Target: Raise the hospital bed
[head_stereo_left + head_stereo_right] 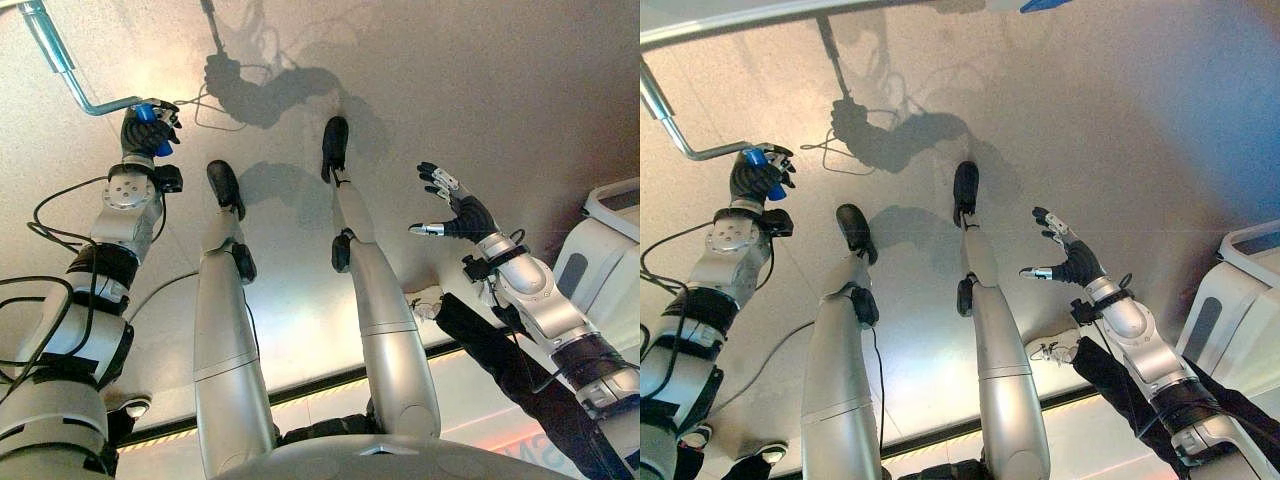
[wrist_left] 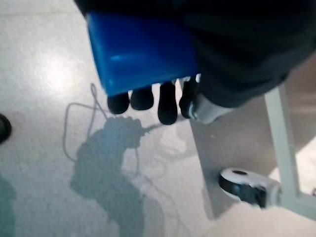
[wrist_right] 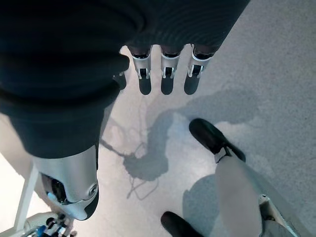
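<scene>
I have the left hand (image 1: 148, 130) curled tight round the blue grip (image 1: 147, 114) of the bed's crank handle (image 1: 95, 104), whose bent metal rod runs away up-left toward the bed frame. My right hand (image 1: 462, 212) hangs spread and empty, well apart, so the cranking falls to the left.

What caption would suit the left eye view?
Left robot hand grips the blue crank handle; right robot hand hangs open.

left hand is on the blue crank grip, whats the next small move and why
Probably keep turning the crank. The left hand is curled round the blue plastic grip at the end of the bent silver metal crank handle, so the grasp looks set. The right hand hangs open over the floor, holding nothing.
</scene>
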### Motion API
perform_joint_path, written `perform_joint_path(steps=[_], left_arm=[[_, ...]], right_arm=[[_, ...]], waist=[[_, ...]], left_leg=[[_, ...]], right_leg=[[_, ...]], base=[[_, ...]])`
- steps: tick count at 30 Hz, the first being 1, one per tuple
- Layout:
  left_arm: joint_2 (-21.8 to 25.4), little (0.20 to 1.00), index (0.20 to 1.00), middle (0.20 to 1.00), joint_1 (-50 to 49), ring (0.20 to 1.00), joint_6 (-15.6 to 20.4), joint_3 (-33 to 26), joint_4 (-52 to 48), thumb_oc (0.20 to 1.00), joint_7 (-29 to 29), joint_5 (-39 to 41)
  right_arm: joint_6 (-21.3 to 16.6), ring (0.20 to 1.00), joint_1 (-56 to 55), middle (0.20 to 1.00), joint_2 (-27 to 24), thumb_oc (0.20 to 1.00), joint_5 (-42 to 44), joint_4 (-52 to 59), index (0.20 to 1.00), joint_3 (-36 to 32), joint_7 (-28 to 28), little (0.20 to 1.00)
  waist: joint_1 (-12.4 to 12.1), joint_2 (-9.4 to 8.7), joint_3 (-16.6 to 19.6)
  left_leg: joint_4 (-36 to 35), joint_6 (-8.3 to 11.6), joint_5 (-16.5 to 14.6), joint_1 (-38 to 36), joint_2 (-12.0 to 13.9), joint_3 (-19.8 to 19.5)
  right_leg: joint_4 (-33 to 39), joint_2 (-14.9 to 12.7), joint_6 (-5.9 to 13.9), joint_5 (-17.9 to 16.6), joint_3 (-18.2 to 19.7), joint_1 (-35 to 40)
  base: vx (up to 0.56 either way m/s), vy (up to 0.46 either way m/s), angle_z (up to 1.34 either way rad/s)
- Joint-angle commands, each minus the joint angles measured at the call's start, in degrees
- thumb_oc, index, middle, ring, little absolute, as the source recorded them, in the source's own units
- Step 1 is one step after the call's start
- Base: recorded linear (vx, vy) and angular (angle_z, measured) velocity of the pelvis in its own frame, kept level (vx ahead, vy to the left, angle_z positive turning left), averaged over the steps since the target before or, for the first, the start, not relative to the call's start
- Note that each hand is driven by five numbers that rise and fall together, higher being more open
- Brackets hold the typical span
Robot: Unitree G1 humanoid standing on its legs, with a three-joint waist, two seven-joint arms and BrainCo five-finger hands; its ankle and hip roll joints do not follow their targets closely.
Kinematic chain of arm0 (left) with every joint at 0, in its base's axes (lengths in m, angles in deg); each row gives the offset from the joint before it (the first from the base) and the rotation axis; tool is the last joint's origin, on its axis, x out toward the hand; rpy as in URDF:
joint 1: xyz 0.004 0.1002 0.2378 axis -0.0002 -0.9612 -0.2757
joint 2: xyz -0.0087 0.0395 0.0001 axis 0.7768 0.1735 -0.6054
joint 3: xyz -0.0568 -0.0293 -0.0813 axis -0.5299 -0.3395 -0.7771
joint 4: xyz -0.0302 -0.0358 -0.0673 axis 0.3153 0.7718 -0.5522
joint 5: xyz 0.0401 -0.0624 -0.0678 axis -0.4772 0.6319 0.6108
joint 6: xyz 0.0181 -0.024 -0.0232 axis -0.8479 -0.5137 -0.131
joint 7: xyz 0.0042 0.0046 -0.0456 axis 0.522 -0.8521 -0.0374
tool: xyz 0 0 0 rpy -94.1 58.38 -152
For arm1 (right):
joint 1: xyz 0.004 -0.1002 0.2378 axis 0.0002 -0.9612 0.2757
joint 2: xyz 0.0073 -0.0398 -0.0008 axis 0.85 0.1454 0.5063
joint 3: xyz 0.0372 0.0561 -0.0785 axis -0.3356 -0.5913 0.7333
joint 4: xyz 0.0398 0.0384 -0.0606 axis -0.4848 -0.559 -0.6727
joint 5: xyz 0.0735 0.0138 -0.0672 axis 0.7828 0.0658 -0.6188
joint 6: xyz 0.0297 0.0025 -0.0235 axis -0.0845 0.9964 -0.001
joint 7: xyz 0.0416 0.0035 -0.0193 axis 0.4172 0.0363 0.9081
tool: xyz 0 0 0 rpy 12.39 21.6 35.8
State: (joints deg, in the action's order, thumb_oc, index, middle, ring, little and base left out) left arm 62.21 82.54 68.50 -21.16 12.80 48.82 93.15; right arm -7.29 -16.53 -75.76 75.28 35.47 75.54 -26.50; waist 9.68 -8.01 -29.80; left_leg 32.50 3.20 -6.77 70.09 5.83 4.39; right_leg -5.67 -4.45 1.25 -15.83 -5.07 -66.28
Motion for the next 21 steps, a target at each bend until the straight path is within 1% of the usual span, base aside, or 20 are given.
perform_joint_path(steps=[1, 5, 8, 10, 11, 16, 17, 18, 21], left_arm=[[1.2, 0.200, 0.200, 0.200, 1.5, 0.200, 4.7, 0.5, -14.6, 0.200, -2.7, -2.4], [6.0, 0.200, 0.200, 0.200, -5.6, 0.200, 5.6, -2.4, -25.1, 0.200, -4.9, 0.6], [9.4, 0.200, 0.200, 0.200, -10.4, 0.200, 6.0, -4.3, -31.5, 0.200, -6.7, 2.5], [10.2, 0.200, 0.200, 0.200, -12.0, 0.200, 6.0, -5.0, -33.5, 0.200, -7.4, 3.2], [12.0, 0.200, 0.200, 0.200, -15.1, 0.200, 6.4, -6.5, -36.9, 0.200, -8.6, 4.3], [14.2, 0.200, 0.200, 0.200, -22.8, 0.200, 7.0, -11.1, -44.2, 0.200, -10.8, 6.5], [14.3, 0.200, 0.200, 0.200, -23.1, 0.200, 6.9, -11.4, -44.4, 0.200, -10.8, 6.5], [14.7, 0.200, 0.200, 0.200, -26.3, 0.200, 7.1, -13.3, -46.5, 0.200, -11.2, 7.0], [14.9, 0.200, 0.200, 0.200, -31.9, 0.200, 7.3, -17.0, -49.2, 0.200, -11.7, 7.7]], right_arm=[[-0.4, 1.000, -0.7, 1.000, -2.3, 1.000, 0.1, 2.0, 1.000, -0.7, -0.1, 1.000], [-0.1, 1.000, -2.4, 1.000, -2.2, 1.000, 0.2, 1.1, 1.000, -1.7, 0.1, 1.000], [0.0, 1.000, -3.7, 1.000, -2.9, 1.000, -0.2, 1.0, 1.000, -2.3, 0.6, 1.000], [0.0, 1.000, -4.0, 1.000, -3.1, 1.000, -0.3, 1.2, 1.000, -2.4, 0.8, 1.000], [-0.1, 1.000, -4.6, 1.000, -3.5, 1.000, -0.4, 1.2, 1.000, -2.8, 1.1, 1.000], [-0.5, 1.000, -6.1, 1.000, -4.1, 1.000, -0.8, 1.7, 1.000, -3.8, 1.7, 1.000], [-0.5, 1.000, -6.1, 1.000, -4.1, 1.000, -0.8, 1.7, 1.000, -3.8, 1.7, 1.000], [-0.5, 1.000, -6.9, 1.000, -4.1, 1.000, -1.0, 1.9, 1.000, -4.4, 1.8, 1.000], [-0.6, 1.000, -7.8, 1.000, -3.7, 1.000, -1.5, 2.0, 1.000, -5.0, 1.9, 1.000]], waist=[[-1.3, 1.81, 0.0], [-2.2, 2.59, 0.0], [-2.9, 3.12, 0.0], [-3.0, 3.24, 0.0], [-3.4, 3.49, 0.0], [-4.2, 4.11, 0.0], [-4.1, 4.09, 0.0], [-4.5, 4.34, 0.0], [-4.9, 4.59, 0.0]], left_leg=[[-10.8, -1.96, 4.1, -7.1, -1.5, 0.0], [-11.9, -1.84, 4.5, -8.2, -1.9, 0.1], [-12.6, -1.72, 4.9, -8.9, -2.1, 0.0], [-12.8, -1.67, 5.0, -9.1, -2.1, 0.1], [-13.1, -1.64, 5.2, -9.4, -2.3, 0.0], [-13.8, -1.53, 5.6, -9.9, -2.4, -0.3], [-13.8, -1.53, 5.6, -10.0, -2.4, -0.3], [-14.1, -1.52, 5.7, -10.1, -2.5, -0.3], [-14.0, -1.55, 5.8, -10.2, -2.6, -0.5]], right_leg=[[-9.2, 0.1, 5.92, 9.3, -0.8, 2.9], [-9.0, -0.1, 5.90, 9.3, -0.9, 3.7], [-9.2, -0.2, 5.92, 9.4, -1.0, 4.1], [-9.1, -0.3, 5.95, 9.4, -1.0, 4.3], [-9.0, -0.3, 5.93, 9.4, -1.1, 4.5], [-9.1, -0.5, 5.95, 9.5, -1.4, 4.9], [-9.1, -0.5, 5.95, 9.5, -1.4, 4.9], [-9.1, -0.6, 5.98, 9.5, -1.5, 5.0], [-9.4, -0.7, 5.98, 9.6, -1.6, 5.2]], base=[[0.00, 0.000, 0.00], [0.00, 0.000, 0.00], [0.00, 0.000, 0.00], [0.00, 0.000, 0.00], [0.00, -0.043, -0.02], [0.00, -0.022, 0.00], [0.00, -0.018, 0.03], [0.00, 0.000, 0.00], [0.00, -0.006, 0.01]])
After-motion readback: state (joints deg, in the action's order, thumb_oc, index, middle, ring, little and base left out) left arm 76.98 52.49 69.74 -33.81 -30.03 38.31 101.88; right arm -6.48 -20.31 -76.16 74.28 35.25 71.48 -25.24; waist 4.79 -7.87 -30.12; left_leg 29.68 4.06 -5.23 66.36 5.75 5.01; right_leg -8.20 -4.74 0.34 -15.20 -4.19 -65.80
